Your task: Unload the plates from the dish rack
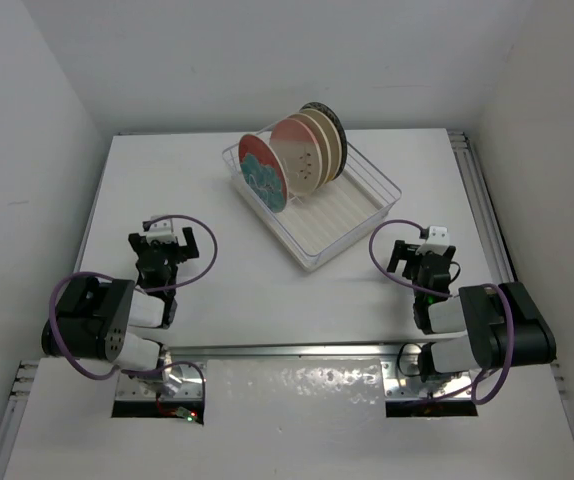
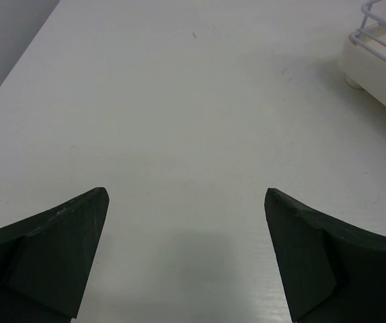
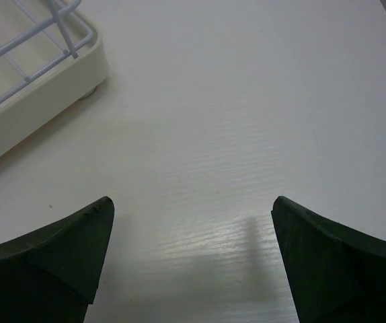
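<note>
Left end effector (image 1: 172,240): fingers spread wide, grips nothing, hovers low over table (image 1: 267,290). Right end effector (image 1: 419,252): likewise wide apart, grips nothing. Dish rack (image 1: 339,215): lies ahead of both, forward-right of the left end effector, forward-left of the right, apart from each. Plates (image 1: 292,160): about 5, upright on edge at the rack's far end, beyond both end effectors; red-and-teal floral plate foremost.
</note>
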`<state>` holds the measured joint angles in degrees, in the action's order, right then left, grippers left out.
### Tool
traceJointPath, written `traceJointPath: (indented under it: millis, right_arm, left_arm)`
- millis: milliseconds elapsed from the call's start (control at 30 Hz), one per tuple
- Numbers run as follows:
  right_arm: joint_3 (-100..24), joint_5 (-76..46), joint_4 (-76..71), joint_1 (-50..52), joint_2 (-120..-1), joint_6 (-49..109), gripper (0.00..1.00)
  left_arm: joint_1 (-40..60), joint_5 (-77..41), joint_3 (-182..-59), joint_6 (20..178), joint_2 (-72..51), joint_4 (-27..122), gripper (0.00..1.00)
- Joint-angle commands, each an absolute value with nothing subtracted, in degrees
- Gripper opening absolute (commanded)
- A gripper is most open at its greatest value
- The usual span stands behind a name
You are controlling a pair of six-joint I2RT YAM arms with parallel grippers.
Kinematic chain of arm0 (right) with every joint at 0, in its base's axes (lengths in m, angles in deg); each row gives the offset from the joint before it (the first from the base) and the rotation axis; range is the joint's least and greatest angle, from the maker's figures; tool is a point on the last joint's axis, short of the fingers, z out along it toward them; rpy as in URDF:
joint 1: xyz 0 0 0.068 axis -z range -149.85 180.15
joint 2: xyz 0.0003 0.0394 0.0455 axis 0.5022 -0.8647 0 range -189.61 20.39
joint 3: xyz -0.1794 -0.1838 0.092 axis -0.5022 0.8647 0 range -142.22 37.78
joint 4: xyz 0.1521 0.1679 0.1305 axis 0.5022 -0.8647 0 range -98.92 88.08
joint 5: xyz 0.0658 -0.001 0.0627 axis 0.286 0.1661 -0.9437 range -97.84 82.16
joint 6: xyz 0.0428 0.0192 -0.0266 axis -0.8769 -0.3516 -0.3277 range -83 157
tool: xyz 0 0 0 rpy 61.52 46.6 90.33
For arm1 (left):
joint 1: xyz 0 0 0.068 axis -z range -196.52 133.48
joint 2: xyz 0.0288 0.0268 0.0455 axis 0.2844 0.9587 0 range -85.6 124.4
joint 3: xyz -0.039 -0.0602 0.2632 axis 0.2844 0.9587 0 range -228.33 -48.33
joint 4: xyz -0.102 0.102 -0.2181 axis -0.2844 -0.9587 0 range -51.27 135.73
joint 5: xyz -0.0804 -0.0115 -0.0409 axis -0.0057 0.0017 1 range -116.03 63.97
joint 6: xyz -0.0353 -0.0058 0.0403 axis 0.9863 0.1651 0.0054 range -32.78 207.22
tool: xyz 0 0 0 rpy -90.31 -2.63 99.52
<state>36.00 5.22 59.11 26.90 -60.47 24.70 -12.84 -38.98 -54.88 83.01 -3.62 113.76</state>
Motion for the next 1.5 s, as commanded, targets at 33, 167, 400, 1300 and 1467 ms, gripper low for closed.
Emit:
traceJointPath:
  millis: [33, 167, 400, 1300, 1467]
  right_arm:
    - [38.6, 5.3, 62.6, 26.5, -60.2, 23.6, 0.99]
    - [38.7, 5.3, 62.3, 26.5, -59.9, 23.6, 0.99]
    - [29.1, 7.8, 34.4, 26.5, -41.2, 24.8, 0.99]
    - [-18.8, -26.4, -2.3, 18.7, -47.5, 31.6, 0.8]
    - [-25.1, -17.6, -2.0, 6.5, -54.7, 28.9, 0.83]
  left_arm:
    - [-13.4, -39.3, -55.6, 83.6, -4.3, 118.1, 1.0]
    - [-13.4, -38.3, -56.1, 82.2, -4.1, 117.5, 1.0]
    - [-13.4, -30.7, -79.3, 71.9, -17.2, 76.6, 1.0]
    - [-10.7, 26.8, -150.6, 44.9, 20.4, 28.3, 0.86]
    - [-11.6, 25.0, -137.3, 47.7, 11.7, 33.8, 0.85]
